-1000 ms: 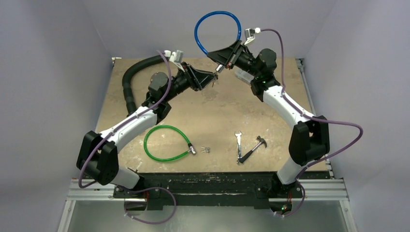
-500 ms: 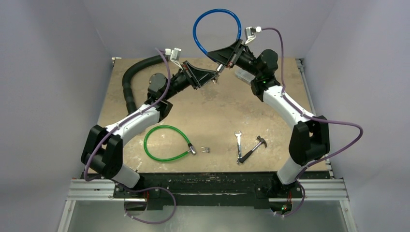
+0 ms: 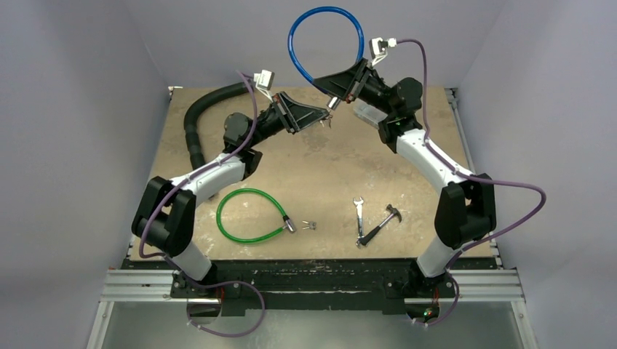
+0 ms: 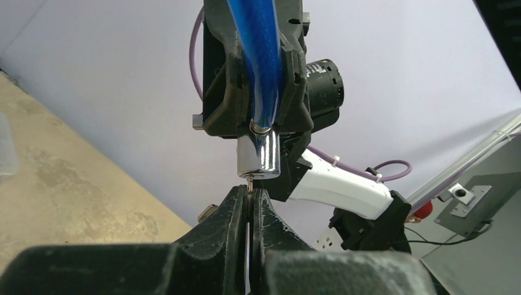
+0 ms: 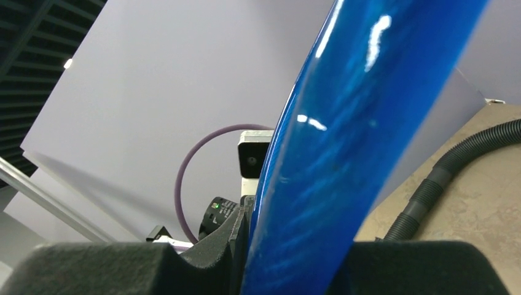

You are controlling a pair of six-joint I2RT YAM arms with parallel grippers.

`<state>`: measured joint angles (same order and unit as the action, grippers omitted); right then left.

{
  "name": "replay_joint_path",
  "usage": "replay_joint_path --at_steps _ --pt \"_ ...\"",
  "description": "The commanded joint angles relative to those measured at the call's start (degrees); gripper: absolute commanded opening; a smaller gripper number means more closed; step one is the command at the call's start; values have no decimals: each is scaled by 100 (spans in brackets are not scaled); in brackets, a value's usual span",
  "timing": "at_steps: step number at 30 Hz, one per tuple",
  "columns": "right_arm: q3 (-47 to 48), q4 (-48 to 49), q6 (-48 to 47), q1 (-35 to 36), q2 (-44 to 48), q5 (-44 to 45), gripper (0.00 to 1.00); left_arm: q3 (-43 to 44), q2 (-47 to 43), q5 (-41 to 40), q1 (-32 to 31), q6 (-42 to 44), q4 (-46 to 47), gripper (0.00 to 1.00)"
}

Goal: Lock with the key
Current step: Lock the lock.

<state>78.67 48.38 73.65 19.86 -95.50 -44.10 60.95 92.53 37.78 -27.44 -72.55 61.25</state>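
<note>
A blue cable lock is held up in the air above the back of the table, its loop rising over the arms. My right gripper is shut on the cable near its chrome lock barrel; the blue cable fills the right wrist view. My left gripper is shut on a small key, whose tip touches the underside of the barrel in the left wrist view. The barrel sits between the two grippers' tips.
A green cable lock lies on the table at the front left with small keys beside it. A wrench and a hammer lie at the front right. A black corrugated hose curves along the back left.
The left arm has risen and stretched further toward the barrel; its elbow has moved right. The right gripper and blue loop have lifted slightly.
</note>
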Motion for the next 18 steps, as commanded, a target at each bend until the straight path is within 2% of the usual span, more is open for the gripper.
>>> replay_joint_path --at_steps 1,9,18 --pt "271 942 202 -34 98 156 0 118 99 700 -75 -524 395 0" --pt "430 1108 325 -178 6 291 0 -157 -74 819 -152 -245 194 0" --pt "974 973 298 -491 -216 376 0 -355 -265 996 -332 568 -289 0"
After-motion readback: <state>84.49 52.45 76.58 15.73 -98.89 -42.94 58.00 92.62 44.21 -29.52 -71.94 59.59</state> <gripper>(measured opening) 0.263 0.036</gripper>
